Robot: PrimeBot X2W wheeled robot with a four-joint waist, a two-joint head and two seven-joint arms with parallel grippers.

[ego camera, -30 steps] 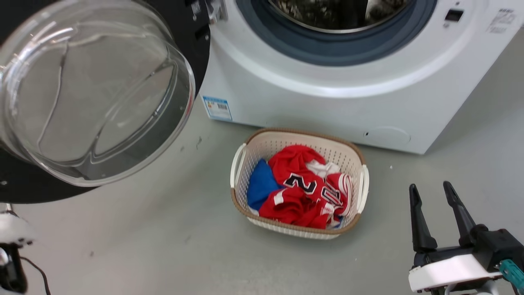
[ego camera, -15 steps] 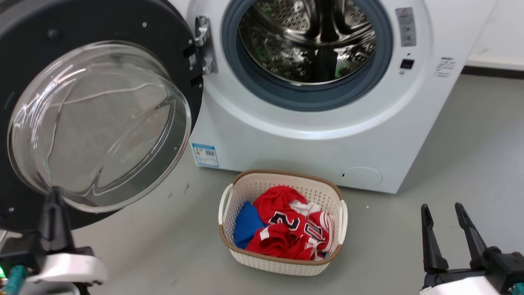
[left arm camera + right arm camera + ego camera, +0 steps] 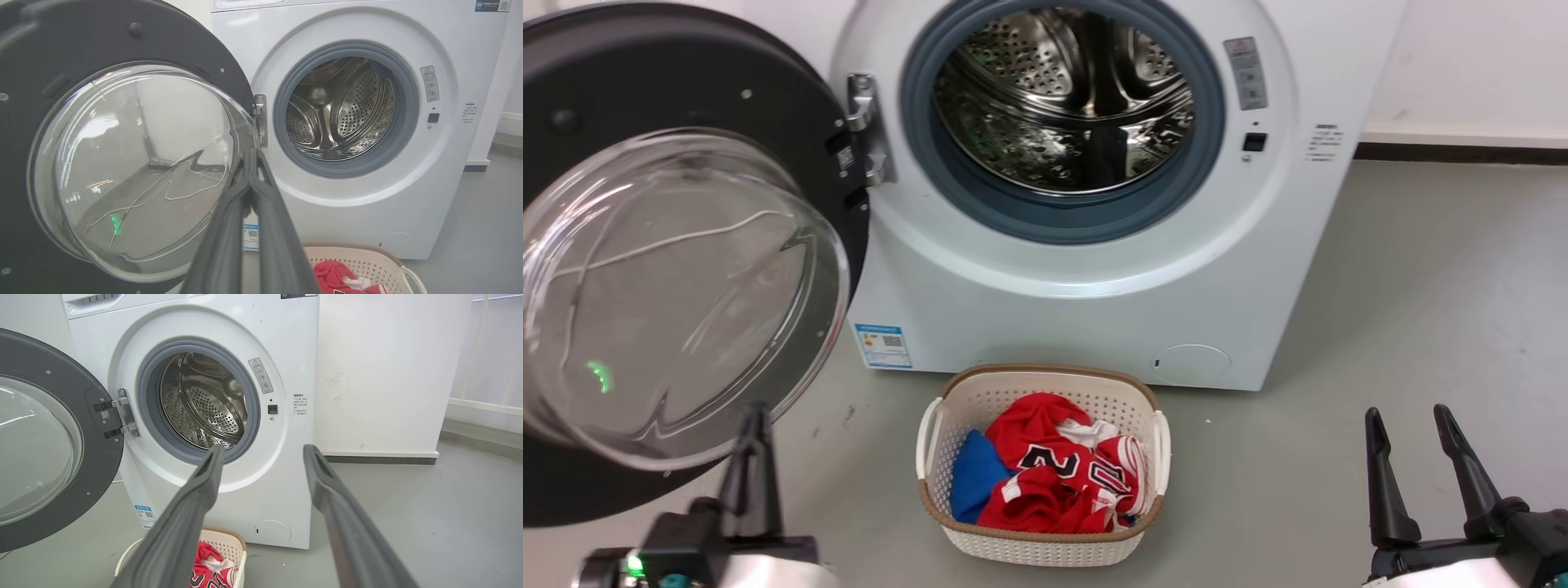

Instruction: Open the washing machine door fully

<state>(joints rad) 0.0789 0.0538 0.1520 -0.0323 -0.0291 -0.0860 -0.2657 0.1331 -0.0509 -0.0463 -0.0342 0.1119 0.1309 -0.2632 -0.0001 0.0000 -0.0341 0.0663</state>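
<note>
In your head view the washing machine door (image 3: 678, 278) hangs swung out at ten o'clock, with the left gripper (image 3: 756, 420) just below it and the right gripper (image 3: 1406, 415) well apart at four. In the left wrist view your fingers (image 3: 229, 228) are pressed together and empty, with the door (image 3: 130, 163) close at nine. In the right wrist view the fingers (image 3: 196, 490) are spread and empty, so I judge the left gripper nearer.

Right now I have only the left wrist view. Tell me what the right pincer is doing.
Observer: The right pincer is open, over bare floor to the right of the basket.
Operator: Give me the basket's whole load.
Observer: A red jersey, with a blue cloth at its left.
Operator: Report the door against the basket.
Observer: In the head view, floor shows between the washing machine door and the basket; they stand apart.
</note>
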